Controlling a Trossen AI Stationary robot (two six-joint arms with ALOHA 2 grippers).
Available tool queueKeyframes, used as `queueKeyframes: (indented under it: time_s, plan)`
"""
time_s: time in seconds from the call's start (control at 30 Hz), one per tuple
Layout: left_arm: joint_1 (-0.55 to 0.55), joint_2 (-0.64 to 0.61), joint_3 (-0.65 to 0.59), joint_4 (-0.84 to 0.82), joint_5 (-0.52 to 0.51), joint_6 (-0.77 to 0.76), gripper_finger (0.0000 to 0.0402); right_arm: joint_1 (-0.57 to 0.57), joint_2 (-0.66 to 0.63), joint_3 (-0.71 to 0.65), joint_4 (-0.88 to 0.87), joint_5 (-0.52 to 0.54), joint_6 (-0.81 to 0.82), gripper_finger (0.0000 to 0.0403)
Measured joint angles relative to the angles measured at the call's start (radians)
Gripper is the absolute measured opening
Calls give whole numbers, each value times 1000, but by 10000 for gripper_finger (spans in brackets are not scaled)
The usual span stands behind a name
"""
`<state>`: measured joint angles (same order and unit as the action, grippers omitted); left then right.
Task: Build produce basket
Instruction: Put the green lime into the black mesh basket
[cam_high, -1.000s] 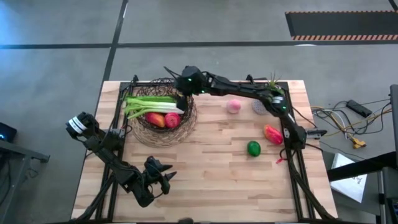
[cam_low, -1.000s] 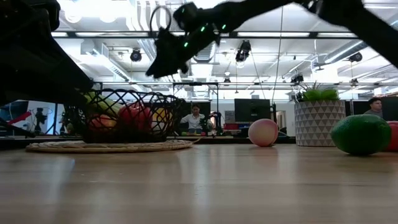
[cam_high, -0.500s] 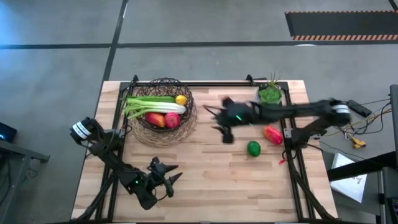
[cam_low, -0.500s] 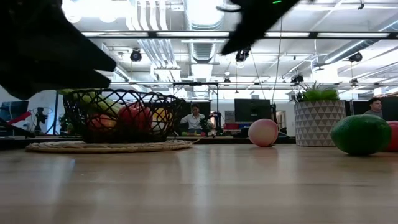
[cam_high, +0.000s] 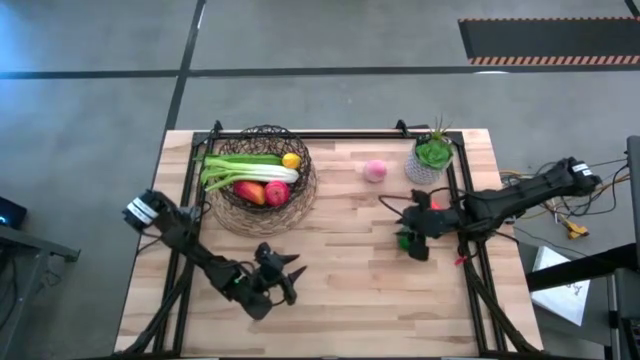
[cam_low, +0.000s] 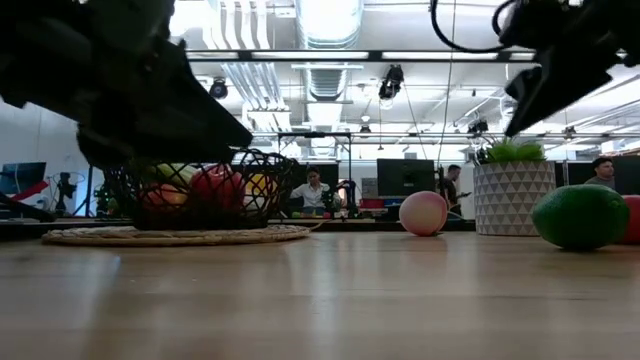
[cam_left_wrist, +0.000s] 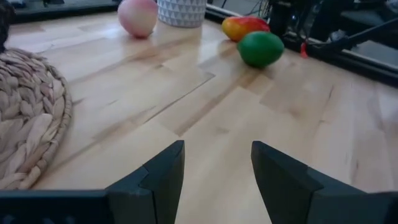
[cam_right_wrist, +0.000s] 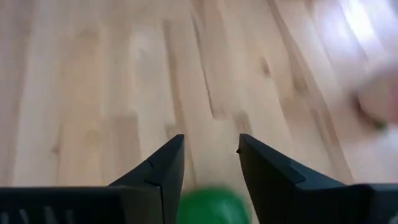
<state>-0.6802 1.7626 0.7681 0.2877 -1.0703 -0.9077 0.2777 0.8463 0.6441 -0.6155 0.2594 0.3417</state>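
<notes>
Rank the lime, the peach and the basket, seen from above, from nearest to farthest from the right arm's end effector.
1. Lime: directly under the right end effector, mostly hidden by it.
2. Peach: farther toward the table's back edge, near the potted plant.
3. Basket: across the table, on the left arm's side.

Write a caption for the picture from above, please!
Right gripper open over the lime, basket already holding produce, left gripper empty.

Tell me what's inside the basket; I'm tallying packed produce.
The basket holds pale celery stalks, a lemon, a tomato and an orange-red fruit. Anything beneath them is covered.
</notes>
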Motion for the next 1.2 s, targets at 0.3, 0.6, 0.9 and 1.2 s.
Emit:
queueKeyframes:
  time_s: [0.3,0.6,0.9,1.2]
  plan:
    - [42,0,0,2,22,7,171,-5,-3,17,-106,-15,132,206]
    - [44,0,-1,2,29,8,171,-76,91,59,-196,-23,247,251]
    - [44,0,-5,2,42,8,171,-99,227,115,-343,-99,357,352]
    - [44,0,-7,2,45,8,171,-99,356,114,-333,-161,413,379]
